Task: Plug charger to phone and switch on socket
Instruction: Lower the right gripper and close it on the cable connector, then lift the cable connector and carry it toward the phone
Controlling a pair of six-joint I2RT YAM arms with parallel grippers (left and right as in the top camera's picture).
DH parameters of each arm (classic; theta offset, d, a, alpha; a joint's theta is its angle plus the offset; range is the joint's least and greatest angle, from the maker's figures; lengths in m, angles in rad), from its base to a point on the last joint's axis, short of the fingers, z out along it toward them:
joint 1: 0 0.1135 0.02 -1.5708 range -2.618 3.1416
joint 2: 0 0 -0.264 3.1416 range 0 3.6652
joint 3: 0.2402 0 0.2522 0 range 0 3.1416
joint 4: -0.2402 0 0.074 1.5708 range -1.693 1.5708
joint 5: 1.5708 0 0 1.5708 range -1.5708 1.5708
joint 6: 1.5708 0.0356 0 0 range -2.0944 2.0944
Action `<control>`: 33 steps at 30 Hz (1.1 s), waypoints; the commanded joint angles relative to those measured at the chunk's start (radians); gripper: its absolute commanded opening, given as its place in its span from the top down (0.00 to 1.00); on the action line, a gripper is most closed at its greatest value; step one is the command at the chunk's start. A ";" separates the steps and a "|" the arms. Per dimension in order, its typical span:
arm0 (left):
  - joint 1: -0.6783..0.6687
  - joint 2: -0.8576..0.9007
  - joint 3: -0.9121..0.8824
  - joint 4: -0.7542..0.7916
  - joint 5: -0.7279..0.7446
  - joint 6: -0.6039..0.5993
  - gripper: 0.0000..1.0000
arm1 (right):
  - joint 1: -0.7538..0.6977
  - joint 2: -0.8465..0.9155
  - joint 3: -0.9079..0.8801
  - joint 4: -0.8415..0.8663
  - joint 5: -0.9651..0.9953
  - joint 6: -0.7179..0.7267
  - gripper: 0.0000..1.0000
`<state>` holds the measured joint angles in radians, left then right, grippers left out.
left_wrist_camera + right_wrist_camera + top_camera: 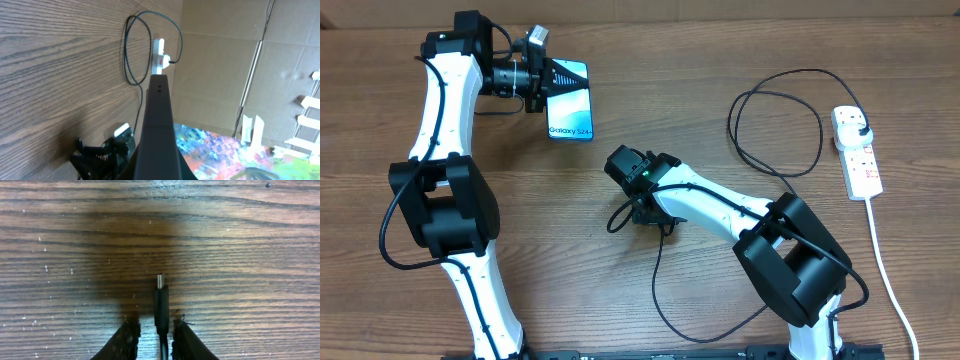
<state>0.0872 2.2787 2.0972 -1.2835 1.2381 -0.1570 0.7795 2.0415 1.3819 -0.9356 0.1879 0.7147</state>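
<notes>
- Two risks: left fingers [556,76] are clamping the phone [572,112], tilted above the worktop [650,60]; it could slip.
- Right fingers [129,337], narrowly parted, are straddling the charger tip [160,300]; closing could skew it.

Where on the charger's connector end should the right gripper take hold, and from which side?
Grip the charger by the black body just behind its metal tip, coming down from above. It lies flat on the table, pointing straight ahead between the fingers of the right gripper, so they can close on its two long sides and leave the tip free for the phone.
</notes>
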 commanded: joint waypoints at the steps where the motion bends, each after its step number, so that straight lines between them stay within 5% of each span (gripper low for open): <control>1: 0.005 0.003 0.021 0.000 0.041 0.000 0.96 | -0.001 0.037 0.006 0.002 0.014 0.003 0.76; 13: 0.005 0.003 0.021 0.000 0.041 0.000 0.96 | -0.003 0.037 0.006 0.011 0.039 0.003 0.76; 24: 0.005 0.003 0.021 0.000 0.041 0.000 0.96 | -0.003 0.037 0.006 0.010 0.039 0.003 0.93; 33: 0.005 0.003 0.021 0.000 0.041 0.000 0.96 | -0.003 0.037 0.006 0.010 0.039 0.003 0.96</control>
<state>0.0872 2.2787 2.0972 -1.2835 1.2381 -0.1570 0.7795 2.0449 1.3823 -0.9257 0.2127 0.7136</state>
